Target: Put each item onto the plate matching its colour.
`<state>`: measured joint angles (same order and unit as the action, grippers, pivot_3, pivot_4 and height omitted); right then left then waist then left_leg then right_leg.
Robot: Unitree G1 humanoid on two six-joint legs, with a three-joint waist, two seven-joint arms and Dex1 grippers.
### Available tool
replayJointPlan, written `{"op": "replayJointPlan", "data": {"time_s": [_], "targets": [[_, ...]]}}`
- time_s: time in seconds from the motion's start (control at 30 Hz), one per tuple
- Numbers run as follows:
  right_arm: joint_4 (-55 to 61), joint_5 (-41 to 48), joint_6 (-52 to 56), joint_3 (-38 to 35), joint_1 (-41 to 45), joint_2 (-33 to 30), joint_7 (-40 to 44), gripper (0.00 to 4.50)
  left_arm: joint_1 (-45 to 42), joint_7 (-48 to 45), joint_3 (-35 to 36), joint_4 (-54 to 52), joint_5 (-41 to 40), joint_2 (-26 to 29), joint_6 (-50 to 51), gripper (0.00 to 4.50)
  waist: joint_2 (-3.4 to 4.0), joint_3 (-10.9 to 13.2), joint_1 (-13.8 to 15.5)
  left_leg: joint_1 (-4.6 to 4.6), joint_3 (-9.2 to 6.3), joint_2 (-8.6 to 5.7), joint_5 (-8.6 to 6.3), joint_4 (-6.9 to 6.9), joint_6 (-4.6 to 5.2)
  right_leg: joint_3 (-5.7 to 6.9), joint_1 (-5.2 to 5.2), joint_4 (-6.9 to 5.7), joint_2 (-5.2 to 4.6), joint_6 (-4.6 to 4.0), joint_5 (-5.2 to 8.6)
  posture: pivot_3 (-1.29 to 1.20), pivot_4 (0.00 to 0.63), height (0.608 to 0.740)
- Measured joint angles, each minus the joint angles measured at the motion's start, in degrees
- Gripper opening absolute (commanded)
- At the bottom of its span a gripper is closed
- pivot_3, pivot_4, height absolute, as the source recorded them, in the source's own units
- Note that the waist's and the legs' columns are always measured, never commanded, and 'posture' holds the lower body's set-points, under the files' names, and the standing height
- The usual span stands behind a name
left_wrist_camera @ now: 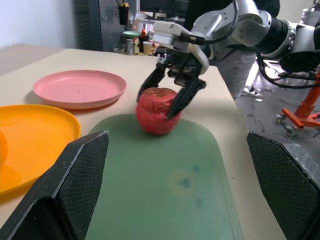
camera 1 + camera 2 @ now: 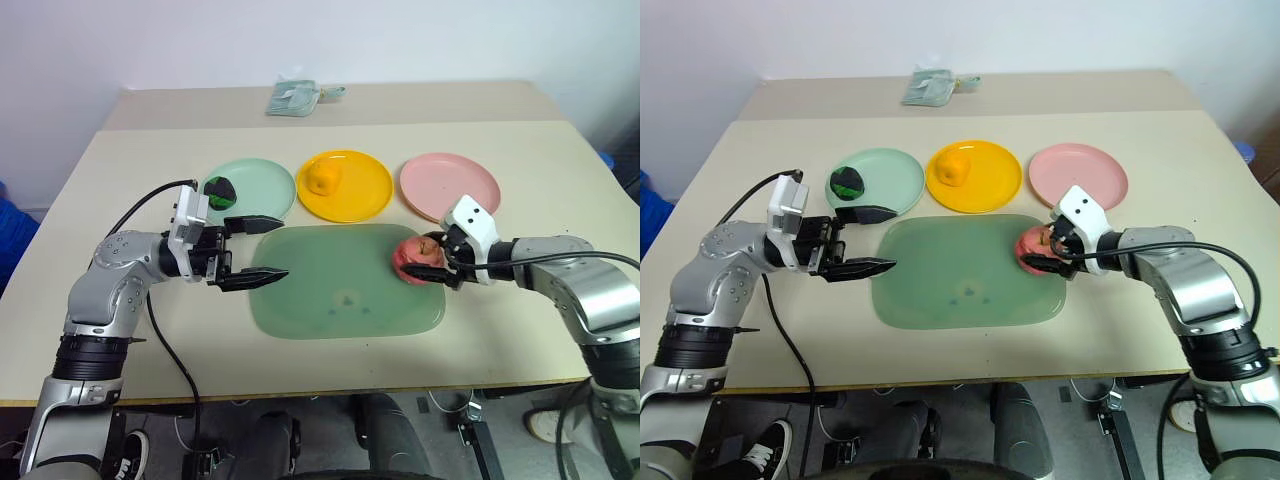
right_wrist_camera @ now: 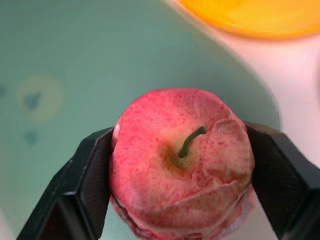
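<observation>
Now your right pincer (image 2: pixel 441 264) clamps the red-pink toy apple (image 2: pixel 417 258) for lifting; round pink plastic plate (image 2: pixel 449 184) lies just beyond.

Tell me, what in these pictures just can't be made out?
- Underside of the red apple: hidden in the right wrist view by the right gripper fingers on both sides; whether it has left the green mat is unclear.
- Folded cloth at the table's far edge: too small in the eye views to read any detail.
- Green ball on the green plate: partly hidden behind the left gripper housing in the left eye view.
</observation>
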<state>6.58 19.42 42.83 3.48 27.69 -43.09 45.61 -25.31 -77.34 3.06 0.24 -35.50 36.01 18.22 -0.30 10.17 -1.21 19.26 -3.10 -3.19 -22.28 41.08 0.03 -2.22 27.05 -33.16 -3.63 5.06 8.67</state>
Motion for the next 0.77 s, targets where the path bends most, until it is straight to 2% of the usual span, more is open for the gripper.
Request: {"op": "replayJointPlan", "data": {"time_s": [0.1, 0.23, 0.43, 0.47, 0.5, 0.53, 0.63, 0.77], "targets": [[-10.5, -3.2, -7.9, -2.1, 6.5, 5.1, -7.2, 3.22, 0.0, 1.0, 0.3, 0.2, 0.2, -0.3, -1.1, 4.5, 0.04, 0.0, 0.2, 0.06, 0.04, -0.03, 0.09, -0.01, -0.17, -0.03, 0.09, -0.03, -0.02, 0.0, 0.0, 0.0, 0.15, 0.74], [-24.0, -7.6, -17.6, -6.5, 15.8, 7.7, -16.7, 3.22, 0.0, 3.6, 1.2, 0.4, 0.7, -1.6, -2.9, 4.5, 0.04, 0.0, 0.6, 0.18, -0.03, -0.04, 0.1, -0.09, -0.18, 0.01, 0.15, -0.05, -0.03, -0.02, 0.0, 0.0, 0.15, 0.74], [-37.3, -13.5, -25.4, -5.4, 17.9, 10.3, -20.8, 3.22, 0.1, 6.9, 2.6, 2.1, 2.0, -1.8, -4.8, 4.5, 0.05, 0.0, 0.1, 0.21, 0.06, -0.06, 0.03, -0.1, -0.06, -0.05, 0.16, 0.02, -0.06, -0.02, 0.0, 0.0, 0.15, 0.74], [-38.5, -13.4, -25.6, -5.4, 17.8, 11.2, -20.1, 3.7, 0.1, 7.2, 2.6, 2.1, 2.2, -2.0, -5.1, 4.5, 0.06, 0.0, 0.0, 0.2, 0.07, -0.06, 0.04, -0.1, -0.07, -0.07, 0.16, 0.0, -0.05, -0.02, 0.0, 0.0, 0.15, 0.74], [-38.8, -13.5, -25.8, -5.4, 17.8, 11.6, -19.7, 4.22, 0.1, 7.4, 2.6, 2.1, 2.3, -2.2, -5.2, 4.5, 0.08, 0.0, -0.1, 0.2, 0.08, -0.06, 0.04, -0.1, -0.07, -0.08, 0.18, -0.03, -0.05, -0.02, 0.0, 0.0, 0.15, 0.74], [-38.9, -13.6, -26.6, -5.4, 17.8, 11.7, -19.6, 4.48, 0.2, 7.6, 2.6, 2.1, 2.5, -2.3, -5.4, 4.5, 0.08, 0.0, 0.0, 0.19, 0.07, -0.05, 0.04, -0.09, -0.08, -0.08, 0.18, -0.05, -0.05, -0.02, 0.0, 0.0, 0.15, 0.74], [-37.0, -13.2, -28.2, -6.7, 17.7, 11.7, -19.9, 4.48, 0.8, 7.6, 2.5, 2.0, 2.8, -2.3, -6.2, 4.5, 0.08, 0.0, 0.0, 0.17, 0.06, -0.04, 0.06, -0.08, -0.11, -0.07, 0.18, -0.07, -0.03, -0.02, 0.0, 0.0, 0.15, 0.74], [-25.8, -3.9, -26.2, -10.5, 15.1, 14.0, -12.6, 4.48, 1.1, 7.5, 2.6, 1.9, 3.0, -1.3, -6.3, 4.5, 0.08, 0.0, 0.0, 0.14, 0.01, 0.02, 0.06, -0.09, -0.11, -0.06, 0.17, -0.09, 0.03, -0.01, -0.01, 0.0, 0.15, 0.74]]}}
